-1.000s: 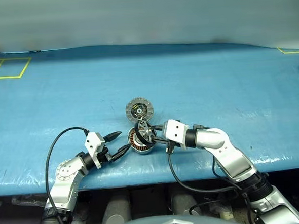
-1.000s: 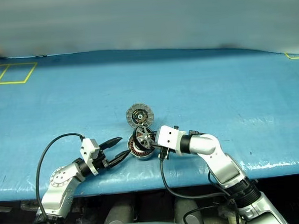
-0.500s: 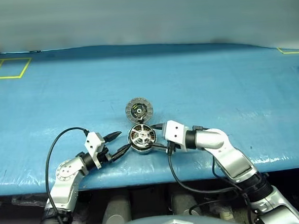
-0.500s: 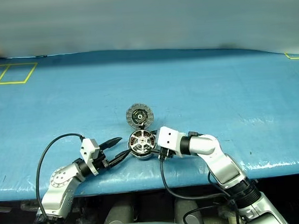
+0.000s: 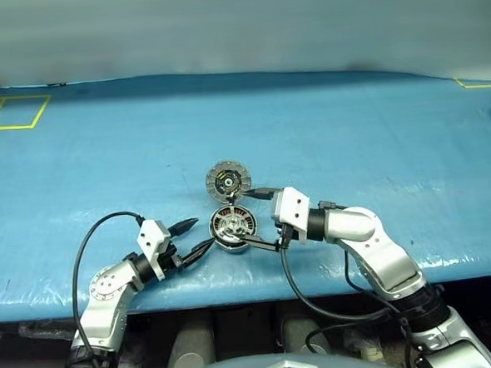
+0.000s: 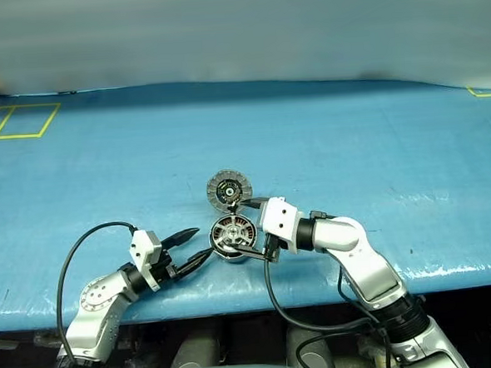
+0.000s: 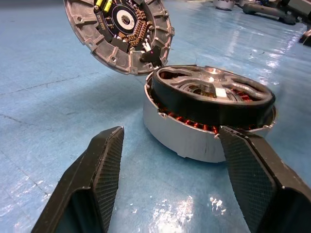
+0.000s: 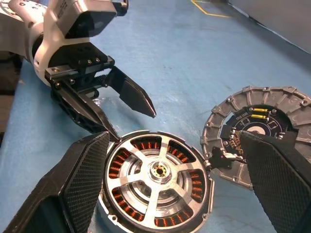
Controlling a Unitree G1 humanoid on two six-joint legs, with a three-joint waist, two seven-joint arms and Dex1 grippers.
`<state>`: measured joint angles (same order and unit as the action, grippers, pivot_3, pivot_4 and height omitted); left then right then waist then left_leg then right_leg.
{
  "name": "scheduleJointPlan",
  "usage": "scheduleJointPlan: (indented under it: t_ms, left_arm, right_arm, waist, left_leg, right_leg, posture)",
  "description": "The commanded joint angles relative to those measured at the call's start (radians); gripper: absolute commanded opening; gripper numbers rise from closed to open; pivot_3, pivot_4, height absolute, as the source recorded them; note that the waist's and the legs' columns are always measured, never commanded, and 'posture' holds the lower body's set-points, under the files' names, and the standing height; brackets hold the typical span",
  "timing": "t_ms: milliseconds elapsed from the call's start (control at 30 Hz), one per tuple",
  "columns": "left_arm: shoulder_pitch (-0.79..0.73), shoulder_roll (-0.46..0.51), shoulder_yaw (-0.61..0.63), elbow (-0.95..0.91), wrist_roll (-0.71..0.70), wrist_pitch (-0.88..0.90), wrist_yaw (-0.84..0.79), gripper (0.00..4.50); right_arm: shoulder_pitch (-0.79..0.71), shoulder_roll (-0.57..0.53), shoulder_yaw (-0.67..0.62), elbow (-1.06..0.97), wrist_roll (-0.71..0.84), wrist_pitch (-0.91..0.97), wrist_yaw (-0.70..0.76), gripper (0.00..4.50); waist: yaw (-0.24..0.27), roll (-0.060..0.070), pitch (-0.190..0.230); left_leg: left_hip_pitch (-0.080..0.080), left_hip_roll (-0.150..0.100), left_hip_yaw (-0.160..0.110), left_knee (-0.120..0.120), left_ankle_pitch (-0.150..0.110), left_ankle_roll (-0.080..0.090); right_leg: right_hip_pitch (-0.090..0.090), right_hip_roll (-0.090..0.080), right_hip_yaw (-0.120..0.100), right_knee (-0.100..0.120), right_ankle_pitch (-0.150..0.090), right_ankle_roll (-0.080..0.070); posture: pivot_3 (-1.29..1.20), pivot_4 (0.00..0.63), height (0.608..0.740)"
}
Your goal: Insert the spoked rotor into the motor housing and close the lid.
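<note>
Change since a second ago: rotor had been tilted on edge between the right gripper's fingers above the housing; it now lay flat in the housing, and the right gripper had let go, spread wide and lifted slightly.
Left gripper [image 5: 197, 235]: fingers stood apart at a middling spread, holding nothing, kept in place just left of the housing; one fingertip [image 8: 108, 130] reached almost to the housing's rim, and I could not tell whether it touched.
Room on the left: bare blue table cover [image 5: 78, 169] ran open from the left gripper out to the yellow taped square [image 5: 12, 112] at the far left corner.
Spoked rotor [image 8: 159, 171]: seated level inside the housing, spokes up, copper windings visible between them; its dark outer band stood a little proud of the housing wall in the left wrist view.
Motor housing [image 7: 189, 137]: sat flat on the cover, near the table's front edge, between the two grippers.
Lid [image 5: 228, 180]: open, inner face up, joined to the housing's far side, lying just beyond it.
Right gripper [image 5: 259, 219]: wide open and empty, fingers straddling housing and lid from above, clear of both.
Room on the right: cover lay bare past the right arm to the table's right end, except for a grey object at the edge there.
</note>
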<state>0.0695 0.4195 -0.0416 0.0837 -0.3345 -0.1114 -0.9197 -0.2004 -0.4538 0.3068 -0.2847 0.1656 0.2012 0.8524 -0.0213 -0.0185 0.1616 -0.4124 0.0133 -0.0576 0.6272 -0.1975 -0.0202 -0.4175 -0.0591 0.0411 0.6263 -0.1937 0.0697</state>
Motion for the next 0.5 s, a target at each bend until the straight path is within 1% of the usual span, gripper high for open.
scheduleJointPlan:
  t_ms: [33,167,267,367,400,500]
  left_arm:
    - [0.018,0.024,0.022,-0.056,-0.018,0.010,-0.012,3.32]
    - [0.033,0.035,0.037,-0.075,-0.022,0.010,-0.008,3.32]
    - [0.037,0.031,0.050,-0.070,-0.013,0.002,0.006,3.32]
    - [0.043,0.017,0.044,-0.069,-0.004,-0.002,0.018,3.32]
    - [0.046,0.009,0.042,-0.068,-0.003,-0.006,0.023,3.32]
    - [0.053,-0.007,0.040,-0.062,-0.003,-0.014,0.032,3.32]
  right_arm:
    - [0.001,0.013,-0.009,-0.035,0.033,-0.005,0.007,4.48]
    - [-0.006,0.031,-0.006,-0.003,0.015,-0.020,-0.017,4.48]
    - [-0.027,0.060,-0.034,0.043,-0.025,-0.028,-0.091,4.48]
    - [-0.047,0.051,-0.070,0.080,-0.045,-0.002,-0.136,3.93]
    - [-0.056,0.035,-0.082,0.095,-0.055,0.005,-0.141,3.54]
    - [-0.081,-0.014,-0.106,0.145,-0.097,0.004,-0.157,2.59]
  waist:
    - [-0.001,0.000,0.000]
    - [-0.002,0.000,0.000]
    - [-0.002,0.000,0.000]
    - [-0.001,0.000,0.000]
    - [0.001,0.000,0.000]
    - [0.002,0.000,0.000]
  left_leg:
    - [0.000,0.000,0.000,0.000,0.000,0.000]
    - [-0.001,0.000,0.000,0.000,0.000,0.000]
    - [-0.001,0.000,0.000,0.000,0.000,0.000]
    - [-0.001,0.000,0.001,0.000,0.000,0.000]
    - [-0.001,0.000,0.001,0.000,0.000,0.000]
    - [-0.002,0.000,0.001,0.000,0.000,0.000]
  right_leg:
    - [0.000,0.000,0.000,0.000,0.000,0.000]
    - [-0.001,0.000,0.000,0.000,0.000,0.000]
    - [-0.001,0.000,0.000,0.000,0.000,0.000]
    - [-0.001,0.000,0.001,0.000,0.000,0.000]
    - [-0.001,0.000,0.000,0.000,0.000,0.000]
    - [-0.002,0.000,0.000,0.000,0.000,0.000]
  posture:
    - [0.00,0.150,0.740]
    - [0.00,0.150,0.740]
    - [0.00,0.150,0.740]
    - [0.00,0.150,0.740]
    - [0.00,0.150,0.740]
    - [0.00,0.150,0.740]
